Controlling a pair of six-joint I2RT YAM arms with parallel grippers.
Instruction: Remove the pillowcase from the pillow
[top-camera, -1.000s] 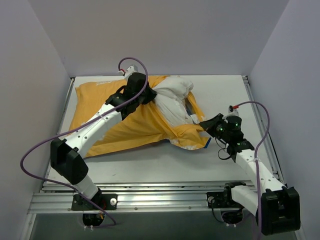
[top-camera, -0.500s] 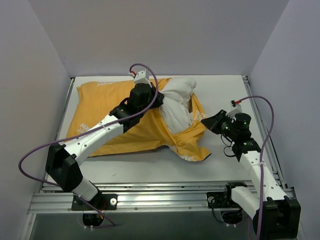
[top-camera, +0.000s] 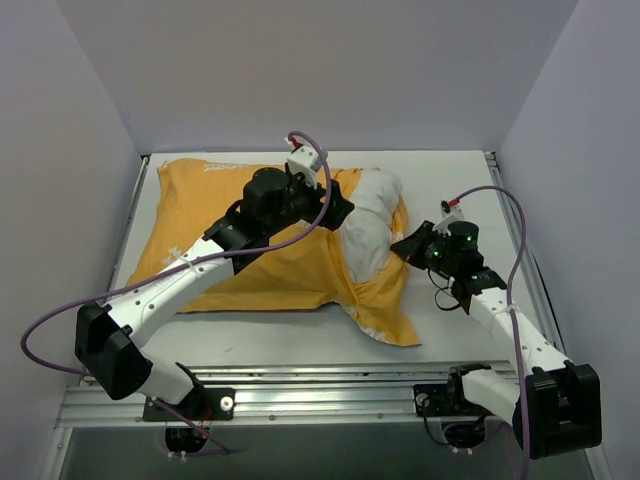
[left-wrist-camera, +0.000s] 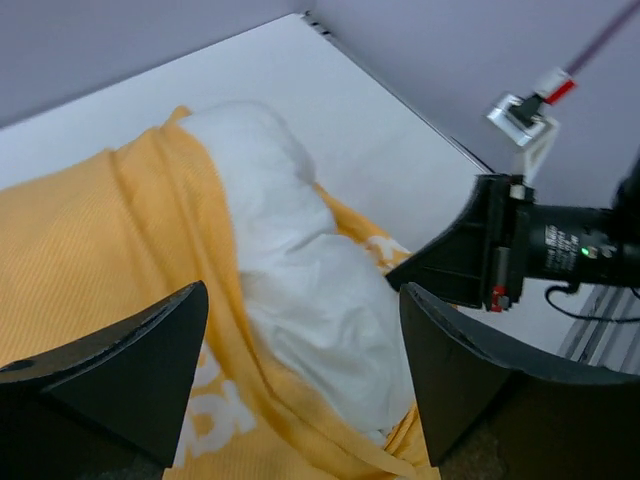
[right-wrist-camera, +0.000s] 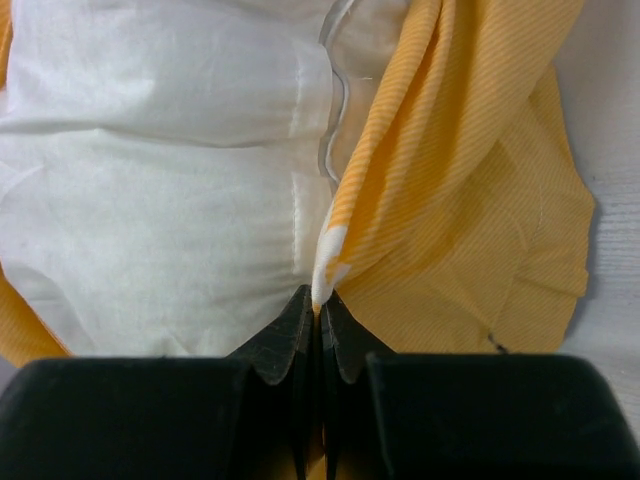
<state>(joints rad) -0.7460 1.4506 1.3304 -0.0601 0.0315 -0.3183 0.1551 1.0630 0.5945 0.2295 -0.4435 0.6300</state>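
The orange-yellow pillowcase lies across the table with the white pillow bulging out of its right-hand opening. My left gripper hovers open just above that exposed end. In the left wrist view the gripper is empty, and the pillow and the pillowcase lie below the gap between its wide-apart fingers. My right gripper is at the pillow's right side. The right wrist view shows this gripper shut on the pillowcase hem, with the pillow left of the hem.
The white table is boxed in by grey walls on three sides. A metal rail runs along the near edge by the arm bases. A loose flap of pillowcase hangs toward the front. Purple cables loop from both arms.
My left gripper has opened, letting go of the bunched pillow end, and moved right. The right gripper has stayed shut on the hem and shifted left. The fabric has flattened.
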